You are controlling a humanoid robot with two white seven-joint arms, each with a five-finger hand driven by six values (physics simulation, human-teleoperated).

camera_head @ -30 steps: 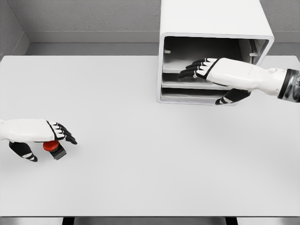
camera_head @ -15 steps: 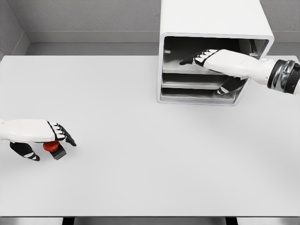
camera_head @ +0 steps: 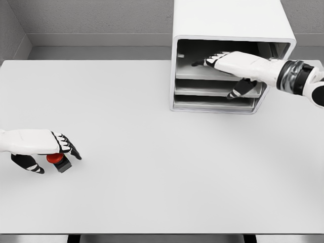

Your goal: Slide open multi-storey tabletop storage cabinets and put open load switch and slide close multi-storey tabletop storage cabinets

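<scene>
Right hand reached deeper into cabinet, red-capped switch under left hand

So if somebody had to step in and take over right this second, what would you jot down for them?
Left hand: curled over the red-buttoned load switch near the table's left edge; whether it's lifted is unclear.
Right hand: reaching into the top level of the white storage cabinet at the table's back right, fingers extended, holding nothing.
Done: cabinet front shows open shelves.
Left: carry the switch over, place it inside, slide the cabinet closed.
</scene>
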